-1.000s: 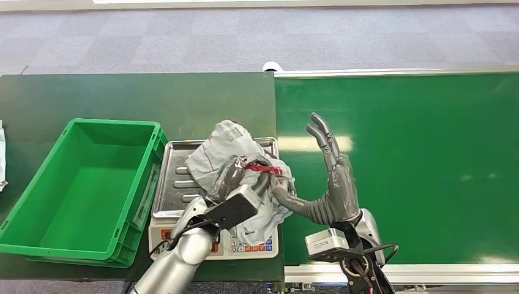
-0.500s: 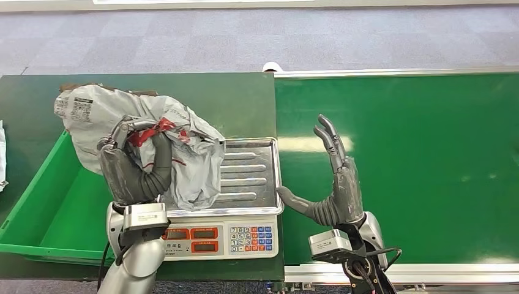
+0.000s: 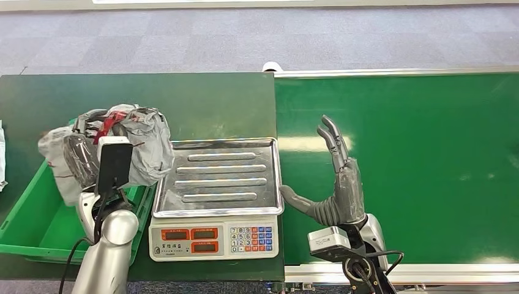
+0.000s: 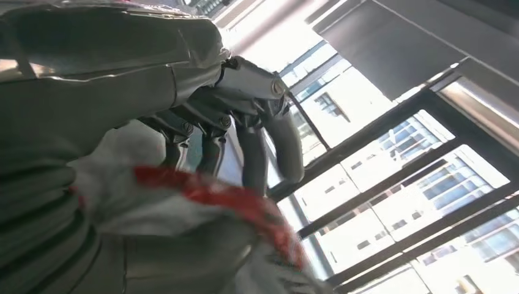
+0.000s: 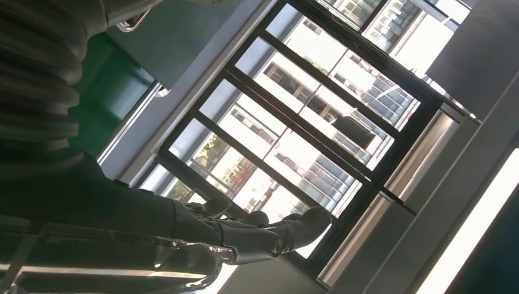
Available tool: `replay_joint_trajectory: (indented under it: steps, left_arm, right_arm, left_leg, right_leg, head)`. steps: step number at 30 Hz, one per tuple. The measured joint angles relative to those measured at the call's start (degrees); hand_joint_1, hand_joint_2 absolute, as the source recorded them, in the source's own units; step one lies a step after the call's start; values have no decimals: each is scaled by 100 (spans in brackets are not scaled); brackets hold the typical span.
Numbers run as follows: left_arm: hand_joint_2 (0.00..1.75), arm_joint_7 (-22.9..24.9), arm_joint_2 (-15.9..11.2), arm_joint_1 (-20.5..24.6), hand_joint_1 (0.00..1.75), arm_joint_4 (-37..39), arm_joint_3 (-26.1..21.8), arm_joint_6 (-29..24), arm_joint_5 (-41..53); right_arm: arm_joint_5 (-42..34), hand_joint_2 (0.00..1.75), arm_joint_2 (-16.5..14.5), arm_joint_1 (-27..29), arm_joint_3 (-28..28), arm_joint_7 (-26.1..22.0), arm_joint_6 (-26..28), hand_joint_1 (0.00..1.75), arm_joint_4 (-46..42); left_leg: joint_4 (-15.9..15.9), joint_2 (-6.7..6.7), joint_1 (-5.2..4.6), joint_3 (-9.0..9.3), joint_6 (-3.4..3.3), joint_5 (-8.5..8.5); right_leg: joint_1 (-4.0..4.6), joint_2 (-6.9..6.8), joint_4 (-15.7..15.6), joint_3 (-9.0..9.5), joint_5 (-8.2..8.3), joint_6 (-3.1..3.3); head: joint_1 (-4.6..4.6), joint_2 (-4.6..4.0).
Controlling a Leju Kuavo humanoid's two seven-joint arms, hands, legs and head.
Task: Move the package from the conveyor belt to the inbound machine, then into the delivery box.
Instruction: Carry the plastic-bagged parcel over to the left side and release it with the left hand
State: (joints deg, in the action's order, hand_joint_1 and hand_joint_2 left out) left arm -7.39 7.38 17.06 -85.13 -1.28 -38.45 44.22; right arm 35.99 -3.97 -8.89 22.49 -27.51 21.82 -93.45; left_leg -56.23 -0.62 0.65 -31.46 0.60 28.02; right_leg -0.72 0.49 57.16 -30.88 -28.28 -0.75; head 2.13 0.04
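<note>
A crumpled grey plastic package (image 3: 141,144) with red tape hangs over the right rim of the green delivery box (image 3: 37,211), and my left hand (image 3: 85,150) grips it from the side. The left wrist view shows the package (image 4: 183,245) close up, with dark fingers (image 4: 269,141) curled over its red strip. The scale with its steel weighing tray (image 3: 217,177) stands bare between box and belt. My right hand (image 3: 333,184) is held upright beside the tray's right edge, fingers spread, holding nothing; its fingers (image 5: 269,236) stretch out in the right wrist view.
The green conveyor belt (image 3: 422,165) runs along the right with a metal frame at its near edge. The scale's keypad and displays (image 3: 214,236) face me. A dark green table (image 3: 183,101) carries box and scale. Something white lies at the far left edge (image 3: 2,156).
My left hand lifted the package off the weighing tray and carried it left, now over the box's right rim. The right hand stayed put.
</note>
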Motion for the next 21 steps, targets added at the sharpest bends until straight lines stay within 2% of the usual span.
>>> replay_joint_trajectory:
  steps: [4, 6, 9, 13, 15, 21]
  left_arm:
    - [175, 107, 1, 45, 0, 217, -233, 2, 62]
    - [175, -11, 4, 58, 0, 285, -301, 16, -149]
    - [175, -540, 28, 65, 0, 318, -333, 176, -1012]
    - [175, -1578, 89, 3, 0, 167, -277, 858, -2793]
    - [175, -1958, 112, -85, 0, -8, -177, 1140, -3375]
    - [175, -2342, 130, -491, 0, -609, 265, 1842, -4190]
  right_arm:
    - [-4, 175, 9, -19, 10, 26, 21, 0, 1]
    - [-9, 175, 14, -18, 14, 33, 34, 0, 1]
    - [-29, 175, 24, -18, 20, 54, 43, 0, 1]
    - [-98, 175, 47, -19, 32, 48, 1, 0, 2]
    - [-151, 175, 58, -22, 33, 28, -38, 0, 3]
    - [-294, 175, 105, -39, 30, 11, -139, 0, 3]
  left_leg:
    - [0, -1, 0, 0, 0, 0]
    - [0, -1, 0, 0, 0, 0]
    - [0, -1, 0, 0, 0, 0]
    - [0, -1, 0, 0, 0, 0]
    - [0, -1, 0, -1, 0, 0]
    - [0, -1, 0, -2, -1, 1]
  right_leg:
    - [0, 0, -1, -1, 0, 0]
    - [0, 0, -1, -1, 0, 0]
    - [0, -1, -1, -1, 0, 0]
    - [0, 0, 0, 0, 0, 0]
    - [0, -1, 0, 0, 0, 0]
    - [0, -1, -2, -1, 0, 0]
  head:
    - [-1, 0]
    - [1, 0]
    - [0, 0]
    - [1, 0]
    - [0, 0]
    - [0, 0]
